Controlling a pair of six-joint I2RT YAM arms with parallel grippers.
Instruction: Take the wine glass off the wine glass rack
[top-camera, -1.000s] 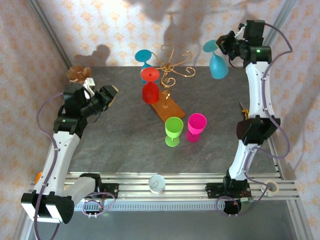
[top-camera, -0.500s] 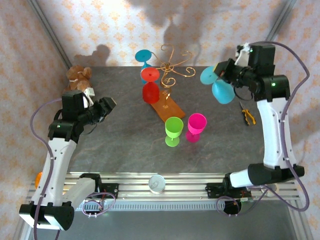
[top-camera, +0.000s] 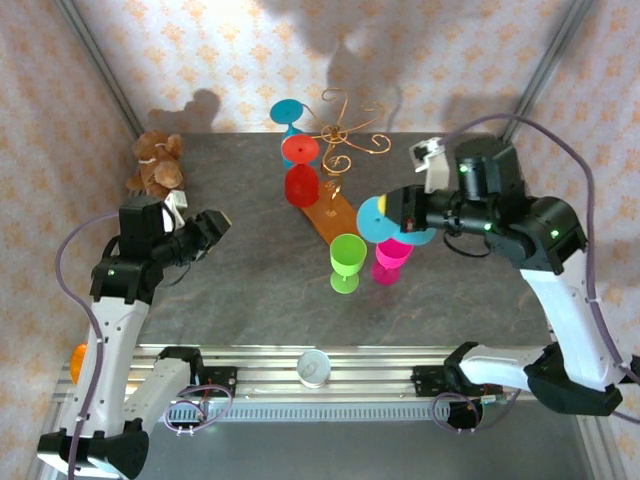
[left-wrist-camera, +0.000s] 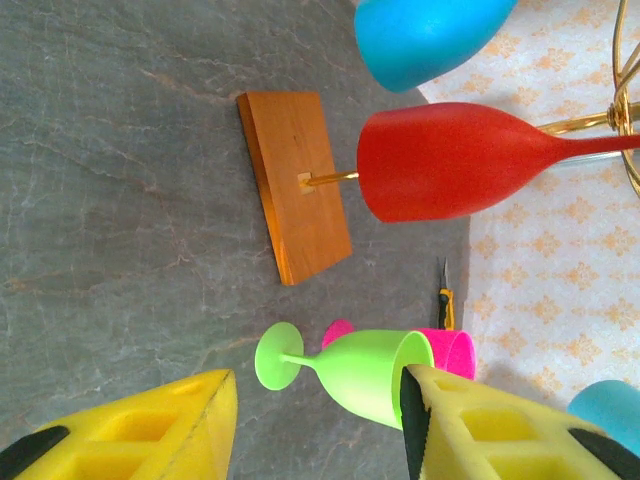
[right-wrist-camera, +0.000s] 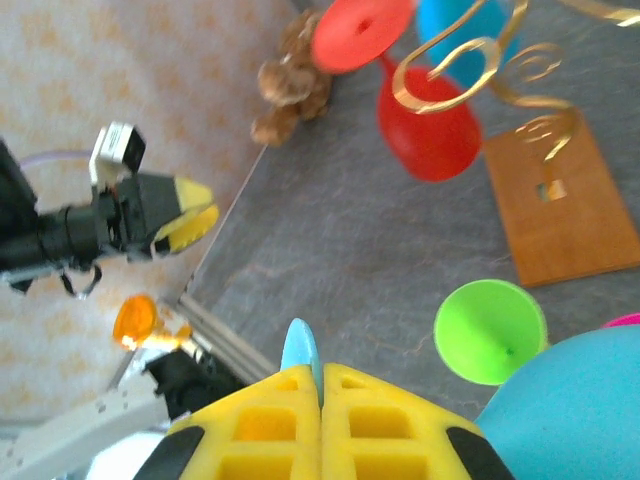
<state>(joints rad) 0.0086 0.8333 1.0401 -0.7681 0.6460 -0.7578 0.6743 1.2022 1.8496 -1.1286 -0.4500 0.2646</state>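
Note:
The wine glass rack (top-camera: 345, 132) is gold wire on a wooden base (top-camera: 337, 214). A red glass (top-camera: 300, 172) hangs from it bowl down, and a blue glass (top-camera: 288, 112) hangs behind. My right gripper (top-camera: 385, 216) is shut on the thin foot (right-wrist-camera: 300, 352) of another blue wine glass (top-camera: 418, 232), held clear of the rack above the pink glass (top-camera: 392, 258). Its bowl (right-wrist-camera: 580, 400) lies beside my fingers. My left gripper (top-camera: 214, 226) hovers open and empty at the left, facing the rack base (left-wrist-camera: 295, 185).
A green glass (top-camera: 347, 262) stands upright beside the pink one, in front of the rack base. A teddy bear (top-camera: 155, 165) sits at the back left corner. A white roll (top-camera: 313, 367) rests on the front rail. Pliers (left-wrist-camera: 445, 300) lie near the right table edge.
My right arm has swung from the back right corner toward the table's middle, carrying the blue glass over the pink one. My left arm has drawn back slightly toward the front.

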